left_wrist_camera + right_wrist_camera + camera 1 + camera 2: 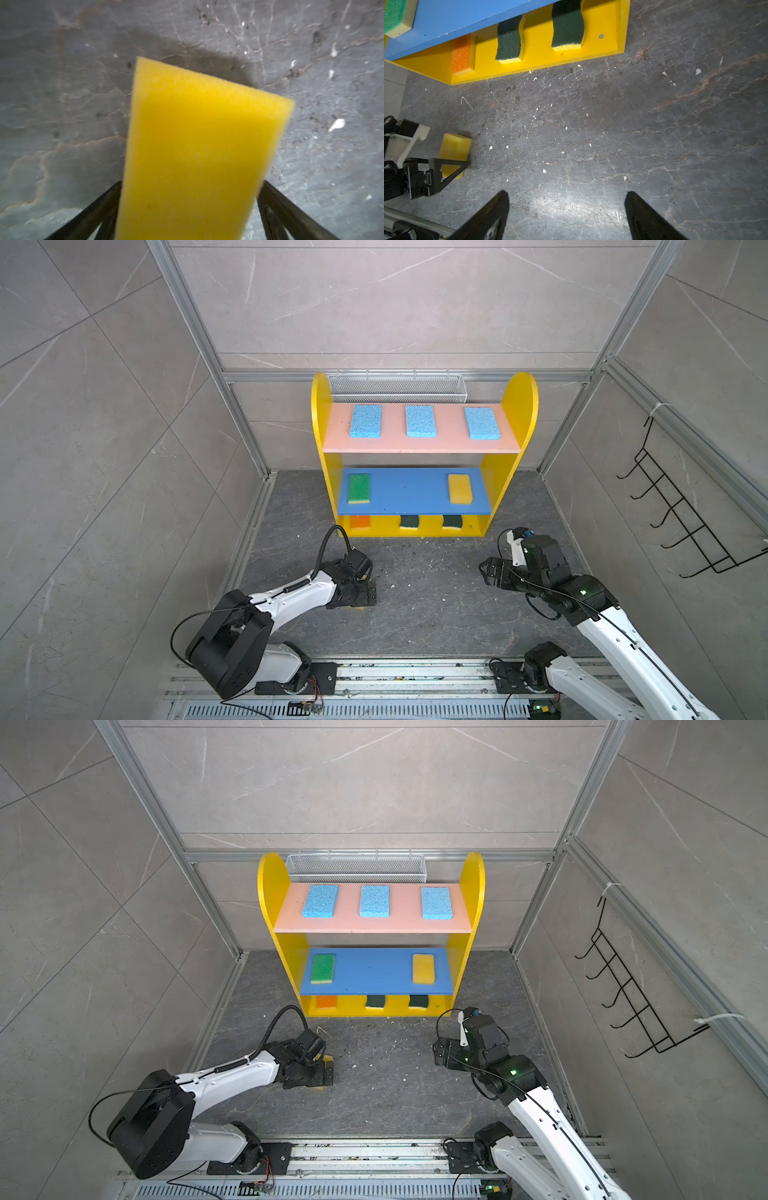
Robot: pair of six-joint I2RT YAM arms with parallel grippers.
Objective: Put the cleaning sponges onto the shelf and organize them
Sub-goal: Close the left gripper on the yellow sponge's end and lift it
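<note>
8 of the 9 sponges already sat on the shelf (519,414): 3 light blue sponges (421,421) spaced along the pink top board (451,435), a green sponge (359,488) and a shelved yellow sponge (460,488) at either end of the blue middle board (409,489), and an orange sponge (460,54) with 2 dark green scourers (508,39) on the yellow bottom board (542,52). The loose yellow sponge (197,145) lay flat on the table (612,135), in front of the shelf's left end and well apart from it.

The left pincer (191,184) straddled that sponge, its jaws apart and flanking the 2 long sides; no dent in the foam showed, so it looked not yet gripped. The right pincer (566,194) hung over the table with jaws apart and nothing between them.

The step in hand looked to be the pick-up. To do it well, the left pincer should be low enough that its jaws reach the foam's sides rather than its top edge, then close only until the foam gives a little, since a hard squeeze would buckle it. The open middle of the blue board seemed the natural place: the sponge should go in under the pink board's front edge, long side front to back like its neighbours, midway between them, and be set flat before release. The right arm had best hold clear of that path
</note>
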